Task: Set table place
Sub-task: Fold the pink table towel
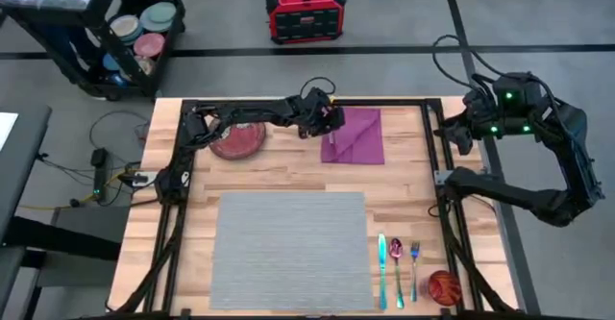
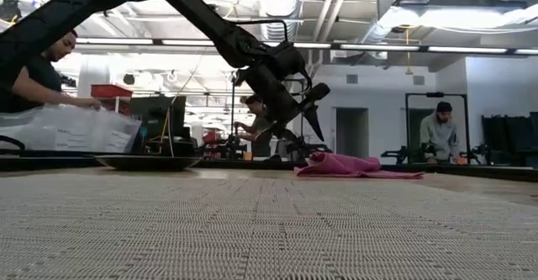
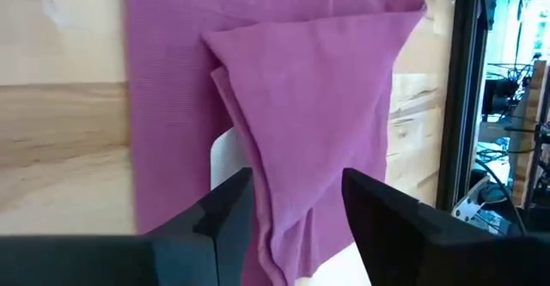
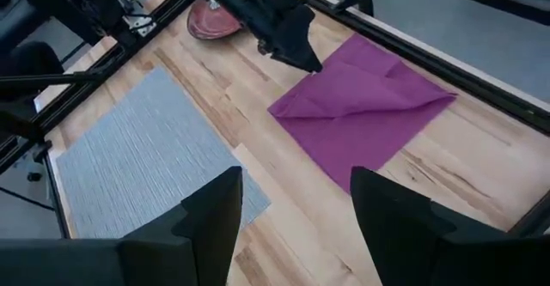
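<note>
The grey placemat (image 1: pixel 288 248) lies flat on the wooden table (image 1: pixel 404 190), near the front edge. A purple napkin (image 1: pixel 354 135) lies at the far middle, part of it folded over into a raised ridge (image 3: pixel 301 123). My left gripper (image 1: pixel 329 130) hangs open just above the napkin's left edge, and its fingers (image 3: pixel 225 213) stand either side of the ridge. In the low view the fingertips (image 2: pixel 318 129) are clear of the cloth (image 2: pixel 353 166). My right gripper (image 4: pixel 296 217) waits open off the table's far right corner (image 1: pixel 454 133).
A dark red plate (image 1: pixel 237 139) sits at the far left, close to the left arm. A knife (image 1: pixel 381 262), a spoon (image 1: pixel 397 260), a fork (image 1: pixel 414 260) and a round red thing (image 1: pixel 444 286) lie right of the placemat. People stand in the room beyond.
</note>
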You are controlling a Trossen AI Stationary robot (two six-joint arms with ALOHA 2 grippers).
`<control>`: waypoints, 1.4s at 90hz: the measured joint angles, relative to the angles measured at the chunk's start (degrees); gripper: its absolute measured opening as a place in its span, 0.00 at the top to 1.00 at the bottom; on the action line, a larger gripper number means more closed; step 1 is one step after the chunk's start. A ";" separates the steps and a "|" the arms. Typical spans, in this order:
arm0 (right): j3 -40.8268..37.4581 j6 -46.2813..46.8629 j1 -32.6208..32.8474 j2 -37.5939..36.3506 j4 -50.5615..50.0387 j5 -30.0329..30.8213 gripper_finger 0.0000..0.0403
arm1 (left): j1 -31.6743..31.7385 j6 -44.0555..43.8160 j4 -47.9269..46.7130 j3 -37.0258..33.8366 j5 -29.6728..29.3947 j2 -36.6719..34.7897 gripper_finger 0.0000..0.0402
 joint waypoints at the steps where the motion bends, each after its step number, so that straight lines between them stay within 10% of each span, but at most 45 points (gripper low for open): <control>1: 0.00 0.00 0.00 0.00 0.00 0.00 0.49 | 0.00 -0.04 -0.01 0.00 0.00 0.00 0.60; 126: 0.00 0.00 0.00 -0.02 3.45 -0.02 0.49 | -0.90 -7.38 -3.41 0.11 1.23 0.00 0.70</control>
